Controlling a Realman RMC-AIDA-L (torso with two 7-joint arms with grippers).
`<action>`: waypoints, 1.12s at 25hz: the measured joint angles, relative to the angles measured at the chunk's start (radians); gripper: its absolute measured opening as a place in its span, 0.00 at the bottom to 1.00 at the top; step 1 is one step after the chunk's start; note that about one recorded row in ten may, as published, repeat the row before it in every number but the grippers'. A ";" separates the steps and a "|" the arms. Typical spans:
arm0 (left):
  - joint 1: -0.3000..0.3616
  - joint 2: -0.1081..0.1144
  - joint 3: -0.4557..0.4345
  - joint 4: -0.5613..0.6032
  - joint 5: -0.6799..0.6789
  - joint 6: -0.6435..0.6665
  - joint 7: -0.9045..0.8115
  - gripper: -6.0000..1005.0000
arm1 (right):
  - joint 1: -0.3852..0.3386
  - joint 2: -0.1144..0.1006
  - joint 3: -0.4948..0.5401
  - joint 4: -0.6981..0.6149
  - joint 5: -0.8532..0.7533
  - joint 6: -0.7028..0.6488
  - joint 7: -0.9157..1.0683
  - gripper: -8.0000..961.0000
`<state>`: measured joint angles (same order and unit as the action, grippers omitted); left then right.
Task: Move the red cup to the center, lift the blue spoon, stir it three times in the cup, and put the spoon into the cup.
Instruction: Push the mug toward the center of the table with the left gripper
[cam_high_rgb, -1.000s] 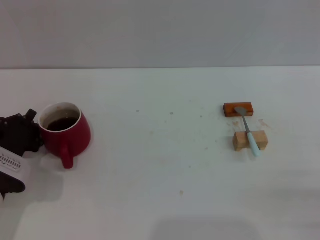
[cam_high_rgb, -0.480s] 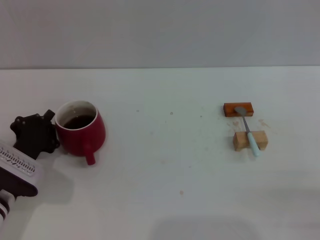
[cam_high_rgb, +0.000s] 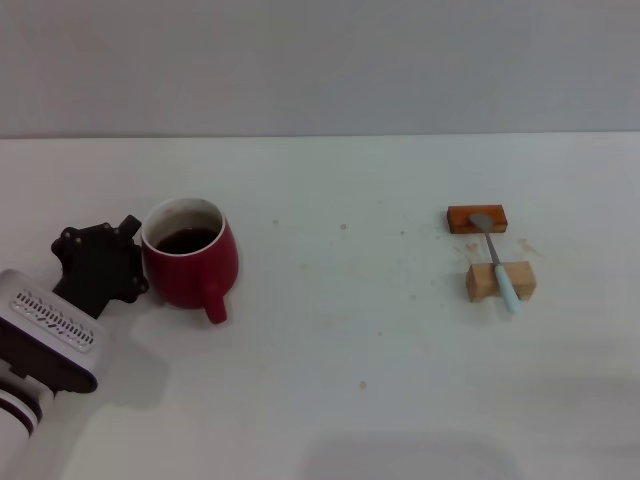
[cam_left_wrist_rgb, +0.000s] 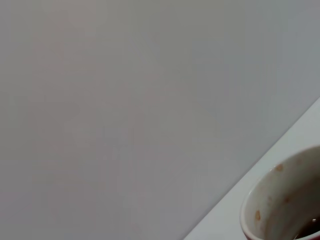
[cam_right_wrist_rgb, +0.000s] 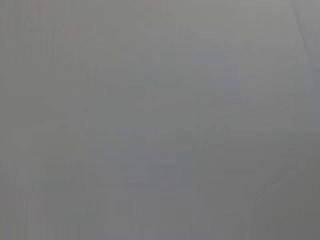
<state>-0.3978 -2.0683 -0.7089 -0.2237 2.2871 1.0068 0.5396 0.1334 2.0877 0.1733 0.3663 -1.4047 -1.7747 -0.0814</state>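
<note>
The red cup (cam_high_rgb: 190, 270) stands on the white table (cam_high_rgb: 330, 380) left of the middle, with dark liquid inside and its handle towards the front. My left gripper (cam_high_rgb: 135, 260) is pressed against the cup's left side and pushes it. The cup's white inner wall also shows in the left wrist view (cam_left_wrist_rgb: 280, 200). The blue spoon (cam_high_rgb: 497, 262) lies at the right; its metal bowl rests on an orange-brown flat block (cam_high_rgb: 476, 218) and its pale blue handle lies across a tan wooden block (cam_high_rgb: 485, 282). My right gripper is out of view.
The table's far edge meets a plain grey wall (cam_high_rgb: 320, 60). My left arm's white housing (cam_high_rgb: 45, 340) fills the front left corner. Small brown specks dot the table around the middle.
My left gripper and the red cup have moved steadily to the right together. The cup's handle has turned slightly to the right. The spoon and blocks have not moved.
</note>
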 joint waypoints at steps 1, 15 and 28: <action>0.000 0.000 0.000 0.000 0.000 0.000 0.000 0.00 | 0.000 0.000 0.000 0.000 0.000 0.000 0.000 0.69; -0.010 -0.003 0.080 -0.044 0.000 -0.007 -0.003 0.00 | -0.004 0.000 -0.001 -0.003 0.001 0.003 0.000 0.69; -0.012 -0.004 0.126 -0.088 0.000 -0.008 -0.005 0.00 | -0.006 0.000 -0.013 -0.002 0.001 0.005 0.000 0.69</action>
<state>-0.4094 -2.0725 -0.5831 -0.3119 2.2871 0.9989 0.5345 0.1271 2.0877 0.1600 0.3641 -1.4034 -1.7699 -0.0813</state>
